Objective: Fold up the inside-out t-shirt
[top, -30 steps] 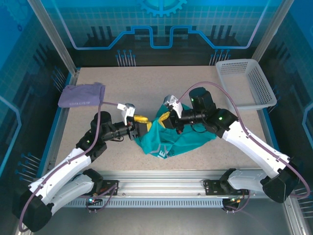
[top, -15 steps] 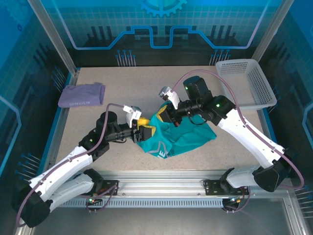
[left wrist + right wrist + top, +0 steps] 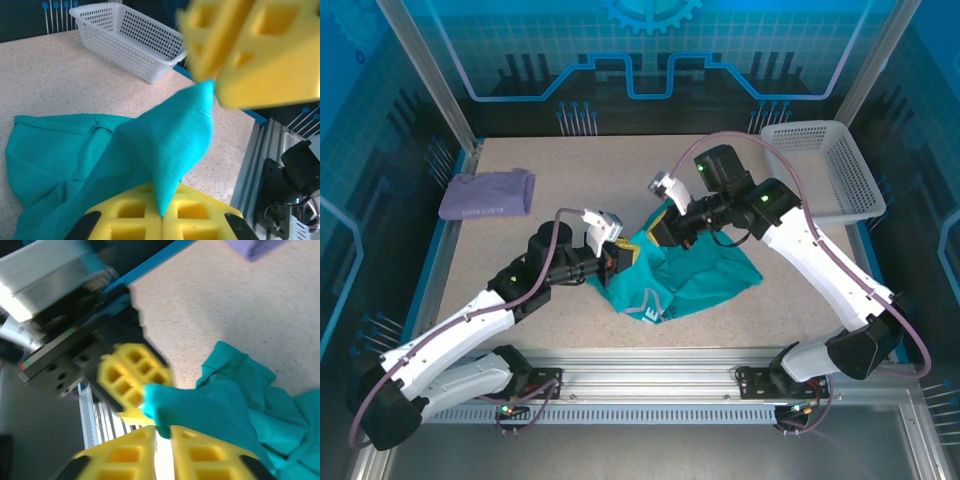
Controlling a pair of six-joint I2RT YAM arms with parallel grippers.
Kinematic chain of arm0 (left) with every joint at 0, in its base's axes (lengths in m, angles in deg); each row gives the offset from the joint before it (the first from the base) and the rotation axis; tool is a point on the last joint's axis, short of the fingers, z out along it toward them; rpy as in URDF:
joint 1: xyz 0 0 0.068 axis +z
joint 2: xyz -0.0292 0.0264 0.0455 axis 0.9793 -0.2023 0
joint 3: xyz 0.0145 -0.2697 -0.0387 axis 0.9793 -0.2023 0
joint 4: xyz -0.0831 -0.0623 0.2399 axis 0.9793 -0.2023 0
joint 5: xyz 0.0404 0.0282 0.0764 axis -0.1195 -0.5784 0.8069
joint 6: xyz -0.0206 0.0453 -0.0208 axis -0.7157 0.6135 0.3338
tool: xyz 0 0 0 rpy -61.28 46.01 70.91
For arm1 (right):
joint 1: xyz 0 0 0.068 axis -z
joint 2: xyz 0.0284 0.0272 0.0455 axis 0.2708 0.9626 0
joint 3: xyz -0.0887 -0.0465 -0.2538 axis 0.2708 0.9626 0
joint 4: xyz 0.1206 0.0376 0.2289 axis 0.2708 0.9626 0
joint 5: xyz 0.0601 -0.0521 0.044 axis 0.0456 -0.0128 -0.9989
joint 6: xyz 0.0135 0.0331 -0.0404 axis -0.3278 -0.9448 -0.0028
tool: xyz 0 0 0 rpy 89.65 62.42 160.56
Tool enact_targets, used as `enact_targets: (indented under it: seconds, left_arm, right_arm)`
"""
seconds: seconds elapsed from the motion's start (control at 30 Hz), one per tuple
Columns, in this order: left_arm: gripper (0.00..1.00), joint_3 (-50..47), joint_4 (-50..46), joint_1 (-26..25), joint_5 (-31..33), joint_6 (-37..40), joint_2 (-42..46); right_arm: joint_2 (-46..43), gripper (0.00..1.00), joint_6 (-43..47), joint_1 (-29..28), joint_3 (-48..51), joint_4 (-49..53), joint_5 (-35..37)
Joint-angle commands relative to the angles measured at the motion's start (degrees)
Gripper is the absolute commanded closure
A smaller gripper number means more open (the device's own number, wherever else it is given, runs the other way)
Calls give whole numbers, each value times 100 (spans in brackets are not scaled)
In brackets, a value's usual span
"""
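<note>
The left tool [image 3: 162,218] is shut tight on a fold of the t-shirt [image 3: 692,282]. In the left wrist view the teal cloth rises out of the seam between its yellow fingers [image 3: 125,220] as a taut peak. The right tool [image 3: 163,434] is just opposite, and its fingers [image 3: 200,452] stand a narrow slit apart. The tip of the same cloth peak sits right at that slit, but I cannot tell whether it is pinched there or only touching.

Seen from above, the two tools meet nose to nose over the left end of the t-shirt. The rest of the shirt lies crumpled on the speckled surface [image 3: 620,170], spreading toward the right arm near the middle of it. A folded purple garment [image 3: 485,195] lies well apart at the far left. A white basket [image 3: 865,190] stands at the far right corner.
</note>
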Motion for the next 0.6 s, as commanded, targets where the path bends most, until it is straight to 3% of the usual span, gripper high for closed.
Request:
enact_targets:
  seconds: [0.0, 0.1, 0.33, 0.57]
  left_arm:
    - [100, -113, 184, -1, 365, -134, 236]
    - [100, -259, 338, 66, 423, -339, 382]
    - [100, -449, 468, 133, 483, -569, 478]
    - [100, -456, 475, 145, 532, -583, 489]
  right_arm:
    - [-387, 68, -690, 470, 554, -328, 660]
    - [-689, 60, -889, 502, 1201, -635, 1177]
    - [-691, 51, -1645, 397, 2432, -1999, 52]
    - [-434, 51, -1776, 164, 2638, -2444, -64]
